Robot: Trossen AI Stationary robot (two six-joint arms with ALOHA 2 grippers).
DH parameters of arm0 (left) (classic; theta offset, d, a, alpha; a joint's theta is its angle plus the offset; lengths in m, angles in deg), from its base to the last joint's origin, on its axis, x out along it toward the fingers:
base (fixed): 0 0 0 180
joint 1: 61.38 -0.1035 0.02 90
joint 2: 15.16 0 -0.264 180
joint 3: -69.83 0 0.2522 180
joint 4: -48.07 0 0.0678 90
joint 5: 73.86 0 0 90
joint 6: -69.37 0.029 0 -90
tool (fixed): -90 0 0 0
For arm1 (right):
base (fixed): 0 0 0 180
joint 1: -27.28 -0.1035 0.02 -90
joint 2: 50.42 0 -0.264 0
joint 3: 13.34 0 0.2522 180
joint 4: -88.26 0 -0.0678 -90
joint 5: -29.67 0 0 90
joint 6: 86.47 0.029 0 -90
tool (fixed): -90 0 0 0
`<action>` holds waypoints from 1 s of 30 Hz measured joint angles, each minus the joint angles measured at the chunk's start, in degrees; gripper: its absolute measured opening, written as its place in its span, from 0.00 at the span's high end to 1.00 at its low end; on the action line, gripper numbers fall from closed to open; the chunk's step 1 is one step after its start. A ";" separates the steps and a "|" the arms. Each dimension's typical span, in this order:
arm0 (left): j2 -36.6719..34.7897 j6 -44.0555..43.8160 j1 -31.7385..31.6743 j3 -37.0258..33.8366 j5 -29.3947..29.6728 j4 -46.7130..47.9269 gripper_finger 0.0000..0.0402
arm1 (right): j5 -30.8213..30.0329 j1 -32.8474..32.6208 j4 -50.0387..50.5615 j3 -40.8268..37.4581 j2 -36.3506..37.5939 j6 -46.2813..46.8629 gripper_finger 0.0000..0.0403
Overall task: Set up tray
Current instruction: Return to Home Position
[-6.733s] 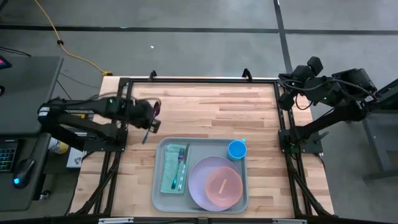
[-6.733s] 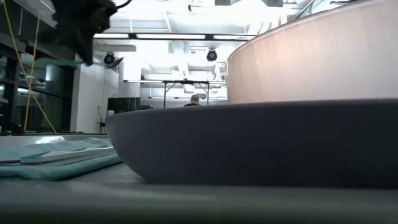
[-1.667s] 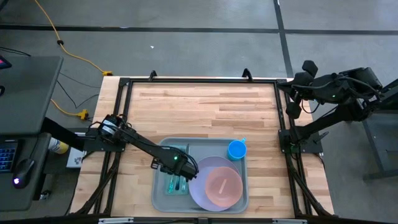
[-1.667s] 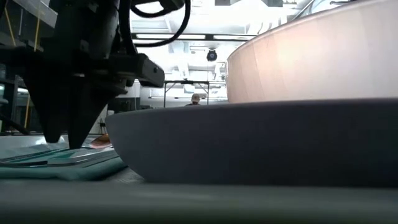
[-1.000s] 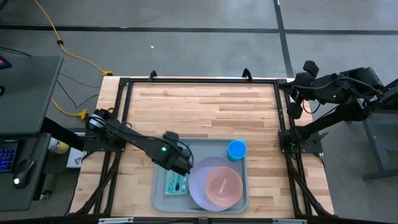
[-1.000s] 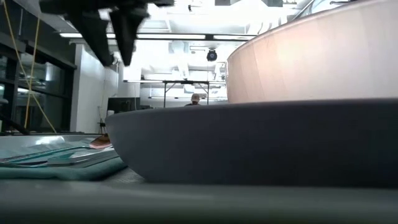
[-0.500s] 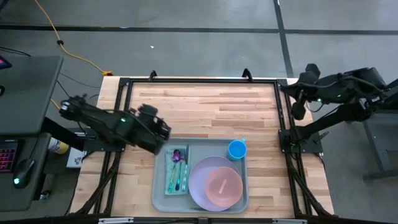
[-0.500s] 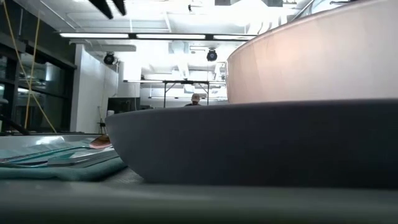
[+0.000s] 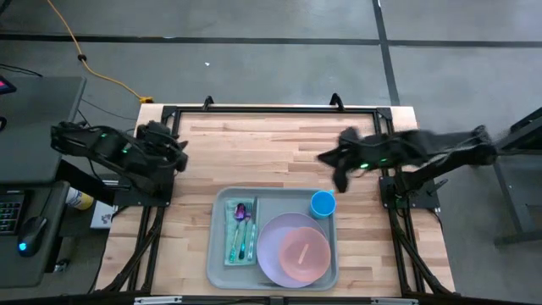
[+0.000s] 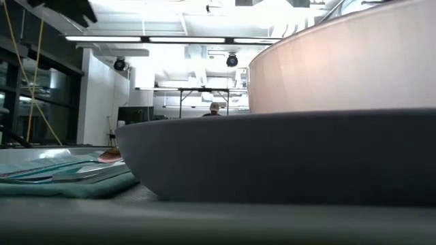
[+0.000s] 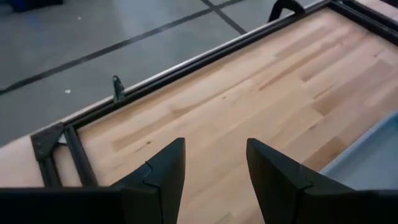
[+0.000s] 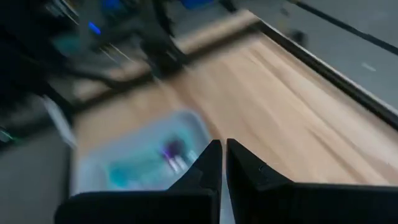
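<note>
The pale grey-green tray lies at the table's near middle. On it rest a lavender plate bearing a pink bowl, a blue cup, and a teal napkin with a fork and a purple utensil lying on it. My left gripper hangs open and empty above the table's left edge, far-left of the tray; its wrist view shows its fingers apart. My right gripper is shut, blurred, above the table just beyond the cup.
Bare wooden table top stretches beyond the tray to the far edge. A black metal frame borders the table. The low view is mostly filled by the plate's rim and the bowl, with the napkin at left.
My left gripper has risen from over the napkin and drawn back toward the table's left edge, empty; the purple utensil lies on the napkin beside the fork. My right arm has swung in from beyond the right edge, over the table toward the cup, turning as it came.
</note>
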 joint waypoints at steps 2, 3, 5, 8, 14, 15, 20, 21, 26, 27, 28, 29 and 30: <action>-3.88 2.90 0.00 -1.78 -0.07 -0.25 0.50 | 1.86 0.02 -10.96 -1.85 -3.51 -0.55 1.00; -5.32 4.42 0.02 -2.74 -0.05 -0.94 0.50 | 2.72 0.02 -14.82 -2.07 -5.64 -0.54 1.00; -8.92 7.04 0.02 -4.14 -0.05 -1.80 0.50 | 4.96 0.02 -18.70 -1.33 -10.89 -0.02 1.00; -13.22 11.56 0.00 -5.48 -0.05 -4.07 0.50 | 7.87 -0.24 -18.28 3.03 -19.70 1.67 1.00; -18.34 21.06 0.00 -5.80 -1.05 -7.60 0.50 | 7.91 -1.77 -11.02 18.06 -36.13 1.91 1.00; -18.76 22.27 0.00 -5.80 -1.26 -8.02 0.50 | 7.95 -1.88 -9.06 21.20 -38.69 1.78 1.00; -18.98 25.42 0.00 -5.82 -2.09 -8.92 0.50 | 9.99 -1.30 3.92 37.23 -50.36 -0.63 1.00; -18.98 25.63 0.00 -5.82 -2.24 -8.94 0.50 | 10.40 -1.15 6.44 40.10 -52.33 -1.07 1.00; -18.96 26.55 0.00 -5.82 -3.04 -9.12 0.50 | 13.19 -0.20 14.43 50.38 -60.86 -3.22 1.00; -18.96 26.50 0.00 -5.82 -2.98 -9.18 0.50 | 13.65 -0.08 15.16 51.59 -62.13 -3.31 1.00; -18.96 26.48 0.00 -5.82 -2.88 -9.18 0.50 | 13.87 0.00 16.17 52.57 -63.27 -3.27 1.00; -18.96 26.47 0.00 -5.82 -2.85 -9.18 0.50 | 14.03 0.18 17.27 53.24 -64.28 -3.11 1.00; -18.96 26.47 0.00 -5.82 -2.85 -9.18 0.50 | 14.48 0.27 18.22 53.54 -65.05 -2.53 1.00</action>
